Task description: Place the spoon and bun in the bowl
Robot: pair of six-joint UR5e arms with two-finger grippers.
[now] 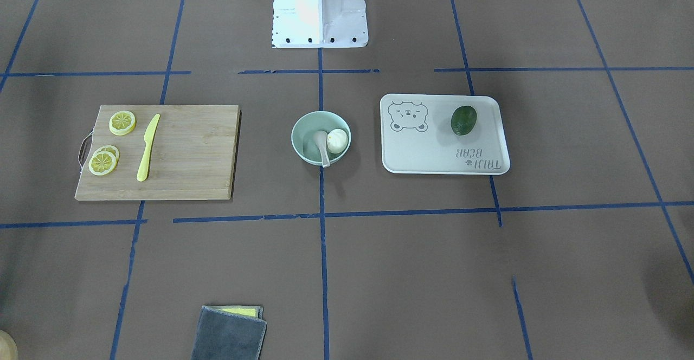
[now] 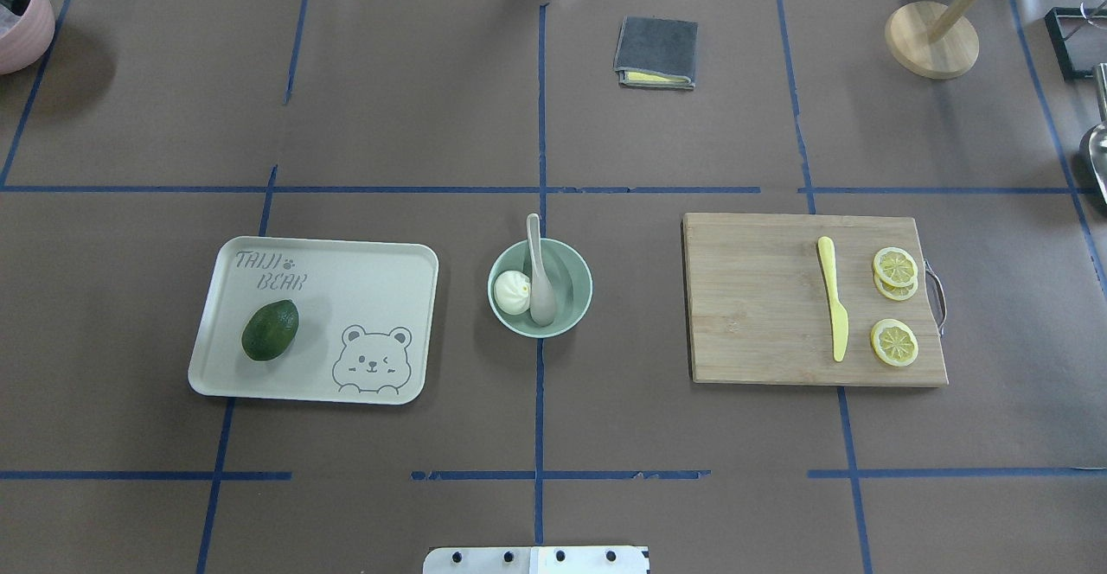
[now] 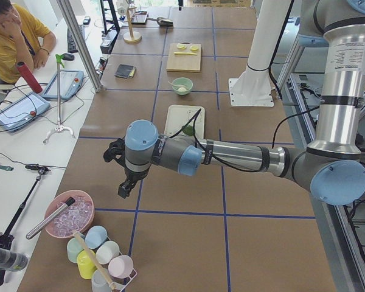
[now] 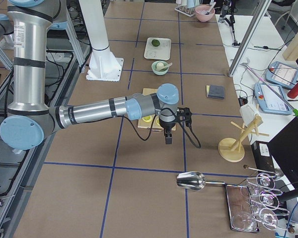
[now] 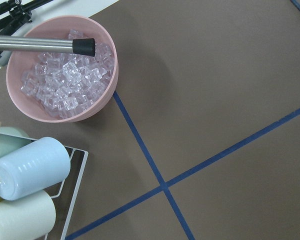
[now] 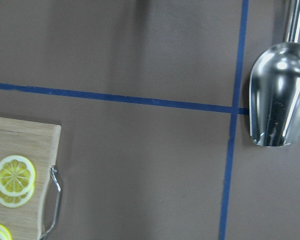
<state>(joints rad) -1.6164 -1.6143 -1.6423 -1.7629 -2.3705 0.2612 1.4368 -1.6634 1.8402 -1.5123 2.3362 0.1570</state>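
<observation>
The mint-green bowl [image 2: 578,285] stands at the table's middle, between the tray and the cutting board. The white bun [image 2: 511,291] lies inside it. The off-white spoon [image 2: 540,277] also lies in it, scoop down, with its handle sticking out over the rim. The bowl [image 1: 301,131], the bun [image 1: 336,141] and the spoon [image 1: 321,145] show the same way in the front-facing view. My left gripper [image 3: 125,186] hangs far off, near the table's left end. My right gripper [image 4: 168,138] hangs beyond the cutting board, near the right end. Both are open.
A white bear-print tray [image 2: 363,267] holds a green avocado [image 2: 270,329]. A wooden cutting board [image 2: 761,297] carries a yellow knife [image 2: 834,309] and lemon slices [image 2: 894,266]. A grey cloth [image 2: 655,52] lies at the far side. A pink bowl of ice [image 5: 65,70] and a metal scoop [image 6: 277,100] sit at the table's ends.
</observation>
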